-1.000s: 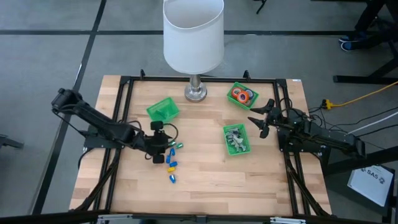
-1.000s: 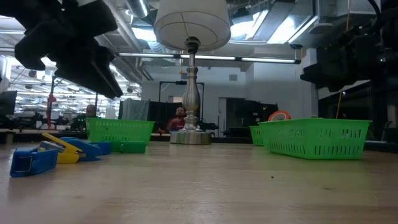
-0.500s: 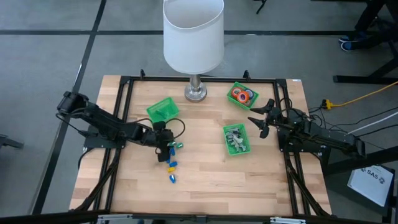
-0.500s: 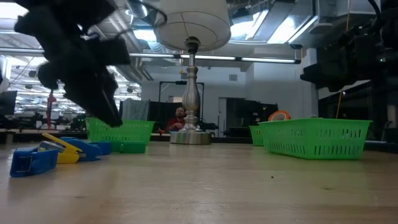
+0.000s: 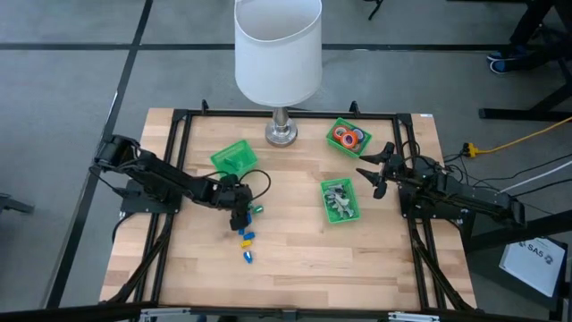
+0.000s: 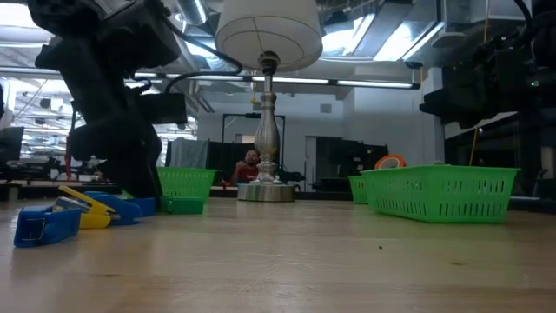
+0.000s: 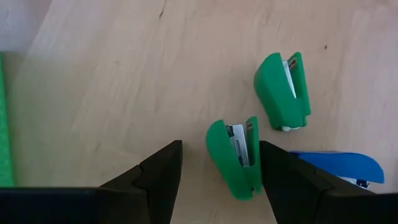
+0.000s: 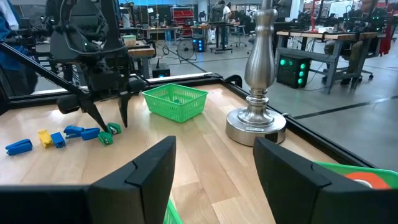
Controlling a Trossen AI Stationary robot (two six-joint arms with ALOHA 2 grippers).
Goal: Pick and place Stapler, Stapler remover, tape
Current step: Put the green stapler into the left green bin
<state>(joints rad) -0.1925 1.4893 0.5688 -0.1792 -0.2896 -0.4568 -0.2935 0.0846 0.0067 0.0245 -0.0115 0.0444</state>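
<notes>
- The left gripper (image 5: pixel 241 217) is hanging low over the wooden table (image 5: pixel 295 259), its jaws spread wide and gripping nothing; in the left wrist view one green stapler (image 7: pixel 237 158) is lying between the fingers, close against one finger (image 7: pixel 292 180) and with bare wood between it and the other.
- A second green stapler (image 7: pixel 283 91) is lying just beside the first, and a blue stapler (image 7: pixel 342 167) is poking out from behind one finger.
- More blue and yellow staplers (image 5: pixel 248 240) are trailing toward the near edge of the table.
- A green bin (image 5: pixel 234 159) is sitting just beyond the left gripper, on its far side.
- The lamp (image 5: pixel 278 54) is standing at the far middle — its wide white shade is covering part of the floor from above.
- The tape (image 5: pixel 348 137) is lying in the far-right green bin (image 5: pixel 334 126).
- The staple removers (image 5: pixel 337 200) are filling another bin at centre-right.
- The right gripper (image 5: pixel 374 170) is waiting between those two bins, jaws wide and empty.
</notes>
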